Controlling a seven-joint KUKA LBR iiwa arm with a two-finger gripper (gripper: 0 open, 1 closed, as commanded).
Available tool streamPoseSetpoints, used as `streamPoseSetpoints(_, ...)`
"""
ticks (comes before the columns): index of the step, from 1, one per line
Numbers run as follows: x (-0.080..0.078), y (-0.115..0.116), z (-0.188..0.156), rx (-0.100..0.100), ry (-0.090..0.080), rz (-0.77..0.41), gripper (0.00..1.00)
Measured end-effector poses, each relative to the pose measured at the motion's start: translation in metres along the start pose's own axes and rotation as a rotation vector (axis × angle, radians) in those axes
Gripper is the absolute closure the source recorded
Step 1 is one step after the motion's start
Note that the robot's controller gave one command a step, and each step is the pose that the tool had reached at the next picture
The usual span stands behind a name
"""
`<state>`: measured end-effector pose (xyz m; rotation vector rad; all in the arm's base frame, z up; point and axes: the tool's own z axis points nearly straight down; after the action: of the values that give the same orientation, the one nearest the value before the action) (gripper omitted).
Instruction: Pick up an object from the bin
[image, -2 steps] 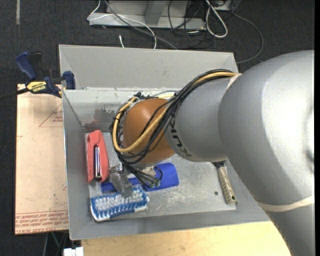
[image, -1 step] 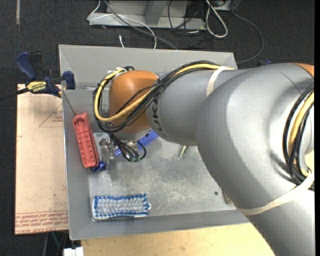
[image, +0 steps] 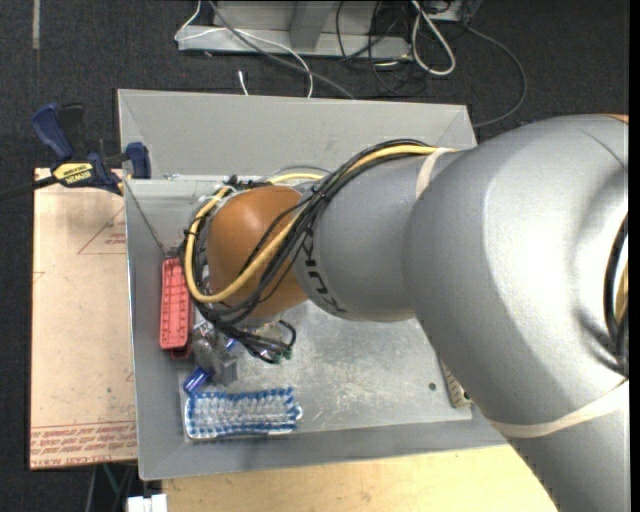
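The big grey arm (image: 480, 250) comes into the grey bin (image: 380, 370) from the right side. It goes across to the left part of the bin. A round orange cover (image: 250, 240) sits on the end of the arm. Black and yellow cables (image: 215, 290) loop round the cover. Under the cover, the hand (image: 215, 358) points down at the bin floor, close to the left wall. I cannot tell if the hand is open or closed.

Three things lie near the hand. A small blue piece (image: 194, 380) lies just beside the tip of the hand, on the side toward the bin's lower left corner. It is the thing nearest to the hand. A long red piece (image: 175, 305) with rows of little bumps lies along the left wall, just left of the hand. A blue and white brush (image: 240, 412) lies flat by the bin's lower edge. It is just below the hand and the small blue piece, near the lower left corner.
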<state>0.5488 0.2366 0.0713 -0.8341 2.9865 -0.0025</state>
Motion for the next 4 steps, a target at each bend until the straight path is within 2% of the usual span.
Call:
streamPoseSetpoints(1,-0.023,-0.052,-0.054,0.002,-0.013,0.385,1.00)
streamPoseSetpoints(2,0.002,0.003,-0.041,-0.007,0.007,0.017,1.00)
streamPoseSetpoints(3,-0.020,-0.048,-0.065,0.006,-0.020,0.285,1.00)
streamPoseSetpoints(4,0.007,0.013,-0.099,-0.010,0.000,0.013,1.00)
